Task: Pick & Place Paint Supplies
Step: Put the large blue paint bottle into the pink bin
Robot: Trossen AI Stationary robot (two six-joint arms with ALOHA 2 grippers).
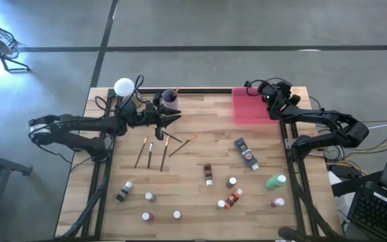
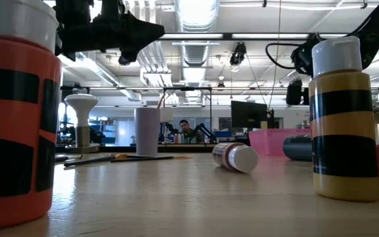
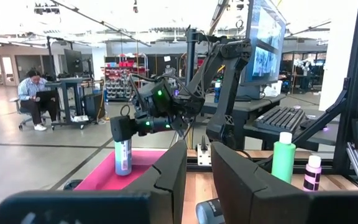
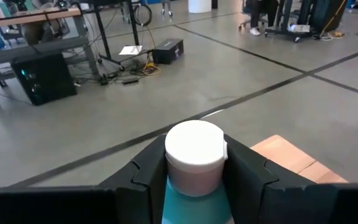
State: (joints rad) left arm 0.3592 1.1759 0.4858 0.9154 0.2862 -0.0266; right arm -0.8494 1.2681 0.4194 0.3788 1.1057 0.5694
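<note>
My right gripper (image 1: 271, 102) is over the pink tray (image 1: 247, 111) at the table's far right, shut on a teal paint bottle (image 3: 123, 160) with a white cap (image 4: 194, 149). My left gripper (image 1: 173, 119) hangs raised beside the lilac cup (image 1: 169, 99), which holds a brush. Its fingers (image 3: 166, 177) stand a narrow gap apart with nothing between them. Several brushes (image 1: 150, 153) lie flat on the wood below it. Small bottles lie or stand scattered over the near half, among them a green one (image 1: 275, 181) and a brown one (image 1: 208, 173), with a dark tube (image 1: 246, 153). My right gripper pinches the teal bottle between its two fingers (image 4: 246, 175), at the neck just under the white cap (image 4: 194, 180). The fingers come slanting from the table's right side. The bottle stands upright below them over the pink tray; whether its base touches the tray I cannot tell.
A white round-headed stand (image 1: 123, 86) is at the far left corner left of the cup. Close to the low camera stand an orange black-striped bottle (image 2: 15, 125) and a yellow black-striped one (image 2: 344, 118); another bottle (image 2: 235, 157) lies on its side. A person sits far off in the room.
</note>
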